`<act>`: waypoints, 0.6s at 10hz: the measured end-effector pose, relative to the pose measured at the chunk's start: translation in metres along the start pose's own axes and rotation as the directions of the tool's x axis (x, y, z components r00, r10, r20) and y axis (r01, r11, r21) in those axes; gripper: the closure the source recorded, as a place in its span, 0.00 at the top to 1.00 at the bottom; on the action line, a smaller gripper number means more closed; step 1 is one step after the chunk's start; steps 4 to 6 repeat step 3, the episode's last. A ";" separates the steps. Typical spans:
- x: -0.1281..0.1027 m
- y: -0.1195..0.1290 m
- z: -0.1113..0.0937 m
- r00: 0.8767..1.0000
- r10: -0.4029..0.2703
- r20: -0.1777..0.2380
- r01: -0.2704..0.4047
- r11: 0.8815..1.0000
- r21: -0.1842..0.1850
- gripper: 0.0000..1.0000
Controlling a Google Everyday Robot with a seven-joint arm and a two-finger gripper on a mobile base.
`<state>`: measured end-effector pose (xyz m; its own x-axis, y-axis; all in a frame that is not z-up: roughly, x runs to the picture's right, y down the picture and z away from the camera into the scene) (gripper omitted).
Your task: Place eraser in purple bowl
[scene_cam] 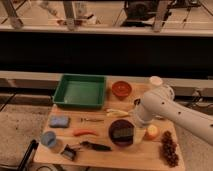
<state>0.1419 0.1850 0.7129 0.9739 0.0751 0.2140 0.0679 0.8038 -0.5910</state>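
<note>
The purple bowl [113, 139] stands on the wooden table near its front edge. A dark rectangular eraser [122, 133] lies inside the bowl. My white arm reaches in from the right, and the gripper [133, 120] hangs above the bowl's back right rim. I cannot tell whether the gripper touches the eraser.
A green tray [63, 91] and an orange bowl [121, 89] stand at the back of the table [100, 157]. A blue sponge [59, 121], a blue cup [48, 138], a red chilli [85, 132] and a black tool [95, 145] lie to the left. An orange fruit [151, 132] and grapes [169, 148] are on the right.
</note>
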 end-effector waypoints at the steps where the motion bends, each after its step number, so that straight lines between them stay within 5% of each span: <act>1: 0.000 -0.001 -0.002 1.000 0.004 0.000 -0.004 1.000 0.007 0.80; 6: 0.002 -0.002 -0.009 1.000 0.021 0.003 -0.021 0.999 0.037 0.80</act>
